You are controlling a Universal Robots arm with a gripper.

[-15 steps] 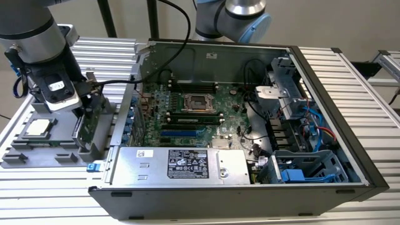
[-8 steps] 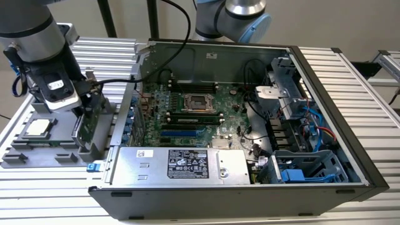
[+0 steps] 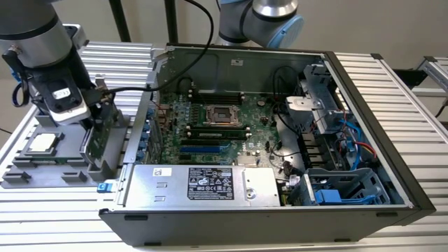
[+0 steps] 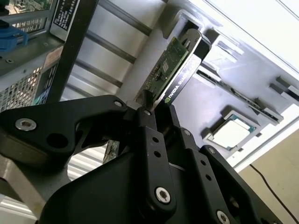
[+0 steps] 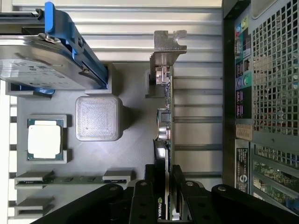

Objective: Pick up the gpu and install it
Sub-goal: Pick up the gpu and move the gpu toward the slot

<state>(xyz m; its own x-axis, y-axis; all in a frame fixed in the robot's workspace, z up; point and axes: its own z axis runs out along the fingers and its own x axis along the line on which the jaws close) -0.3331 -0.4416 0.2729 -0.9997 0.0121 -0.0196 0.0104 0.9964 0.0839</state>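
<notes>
The gpu (image 3: 94, 140) stands on edge in the grey parts tray (image 3: 42, 178) at the exterior view's left, just outside the open computer case (image 3: 364, 79). It is a green card with a black cooler and a silver bracket (image 5: 167, 44) at its far end. My gripper (image 3: 89, 122) comes down on it from above. In both wrist views the black fingers (image 5: 178, 186) press on either face of the gpu (image 5: 164, 116), shut on its middle. I cannot tell whether the card has left its tray slot.
The tray also holds a square silver chip (image 5: 44, 141), a hard drive with blue clips (image 5: 42, 67) and a grey block (image 5: 98, 118). Inside the case lie the motherboard (image 3: 217, 131), a blue slot (image 3: 203, 148) and the power supply (image 3: 203, 184). A second arm's base (image 3: 269, 18) stands behind.
</notes>
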